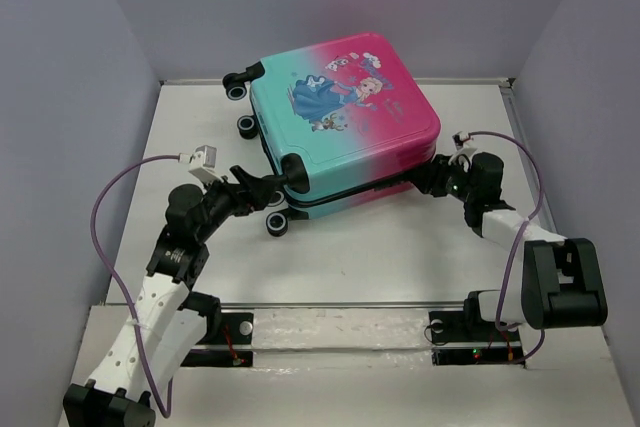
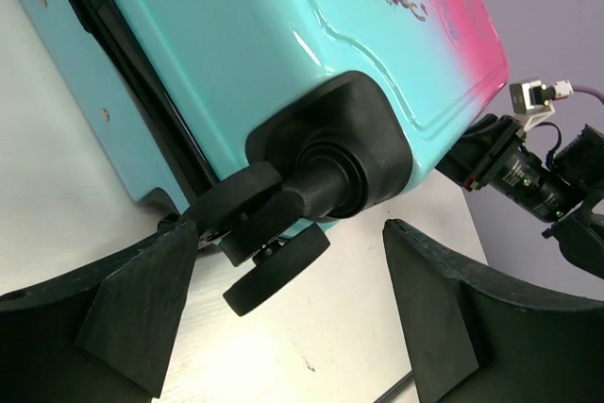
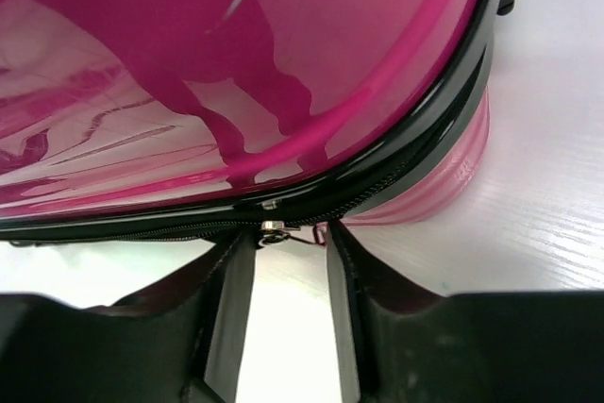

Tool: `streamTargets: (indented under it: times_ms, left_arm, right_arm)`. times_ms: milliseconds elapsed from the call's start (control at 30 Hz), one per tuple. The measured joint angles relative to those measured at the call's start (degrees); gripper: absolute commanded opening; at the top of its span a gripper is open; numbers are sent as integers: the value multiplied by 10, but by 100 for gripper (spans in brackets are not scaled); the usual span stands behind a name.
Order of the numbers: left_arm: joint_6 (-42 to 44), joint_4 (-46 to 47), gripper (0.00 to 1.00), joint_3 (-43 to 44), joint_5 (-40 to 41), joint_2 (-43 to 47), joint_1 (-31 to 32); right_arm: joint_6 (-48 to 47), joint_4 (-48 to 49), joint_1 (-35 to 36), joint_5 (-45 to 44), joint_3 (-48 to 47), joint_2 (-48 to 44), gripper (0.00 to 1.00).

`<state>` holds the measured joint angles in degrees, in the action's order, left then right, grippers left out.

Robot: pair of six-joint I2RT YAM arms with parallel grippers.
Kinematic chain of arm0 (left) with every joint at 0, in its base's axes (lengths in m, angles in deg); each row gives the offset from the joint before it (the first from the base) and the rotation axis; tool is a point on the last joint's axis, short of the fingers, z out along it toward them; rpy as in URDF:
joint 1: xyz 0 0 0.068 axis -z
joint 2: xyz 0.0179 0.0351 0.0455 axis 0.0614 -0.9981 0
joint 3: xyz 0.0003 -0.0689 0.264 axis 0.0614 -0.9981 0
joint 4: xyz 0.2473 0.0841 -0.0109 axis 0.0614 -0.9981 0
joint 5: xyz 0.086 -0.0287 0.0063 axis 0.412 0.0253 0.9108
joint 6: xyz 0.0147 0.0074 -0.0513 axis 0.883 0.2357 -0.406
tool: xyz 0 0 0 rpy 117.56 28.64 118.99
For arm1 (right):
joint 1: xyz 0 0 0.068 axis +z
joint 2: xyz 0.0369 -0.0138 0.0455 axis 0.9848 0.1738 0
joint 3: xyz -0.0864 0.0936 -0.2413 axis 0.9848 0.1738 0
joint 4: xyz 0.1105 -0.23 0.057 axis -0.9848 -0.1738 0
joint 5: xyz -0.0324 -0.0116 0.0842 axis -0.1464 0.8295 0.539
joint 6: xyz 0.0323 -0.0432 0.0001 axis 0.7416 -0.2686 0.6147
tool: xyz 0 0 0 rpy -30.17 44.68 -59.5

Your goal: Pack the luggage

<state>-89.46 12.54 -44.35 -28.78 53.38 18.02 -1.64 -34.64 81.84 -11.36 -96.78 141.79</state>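
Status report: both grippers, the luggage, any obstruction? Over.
Left gripper open, at a corner wheel. Right gripper part open, zipper pull at its tips. Luggage halves together, lying flat. Nothing blocking.

Luggage (image 1: 345, 112): glossy hard plastic shell. Wheels (image 2: 274, 276): matt black plastic. Table (image 1: 400, 247): smooth white. Left fingers (image 2: 132, 309): matt black.

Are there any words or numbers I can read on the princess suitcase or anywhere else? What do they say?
Nothing here can be read for sure.
On the luggage, pink part beside the princess picture: pale lettering, too small and blurred to read.
Anywhere else: no words, numbers or signs to be made out.
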Motion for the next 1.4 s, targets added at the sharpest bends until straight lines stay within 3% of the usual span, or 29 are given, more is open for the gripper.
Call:
streamTargets:
  times_ms: [233, 400, 633, 700, 800, 833, 933, 1067, 1400]
  left_arm:
    - [7, -16, 91, 0, -34, 3, 0]
    - [8, -9, 90, -10, -63, 1, 0]
    - [8, 10, 83, -13, -89, -33, -1]
    - [6, 17, 79, -13, -92, -41, -1]
    - [1, 32, 65, -16, -95, -54, -2]
    - [0, 35, 55, -17, -95, -57, -2]
    - [-10, 48, 28, -27, -101, -67, -3]
    - [-24, 63, 6, -35, -120, -73, 0]
    - [-45, 94, 6, -35, -122, -87, 9]
  right_arm:
    - [1, 24, 0, -1, 10, 2, 48]
    - [1, 39, 0, -3, 15, 4, 45]
    - [6, 61, -3, 1, 14, 22, 33]
    - [9, 69, -3, 4, 13, 28, 22]
    - [14, 87, -3, 6, 12, 40, 9]
    - [15, 93, -3, 6, 12, 42, 7]
    - [24, 105, -3, 1, 13, 47, 7]
    - [30, 117, -3, -35, 20, 40, 7]
    - [45, 55, -3, -171, 46, -60, 7]
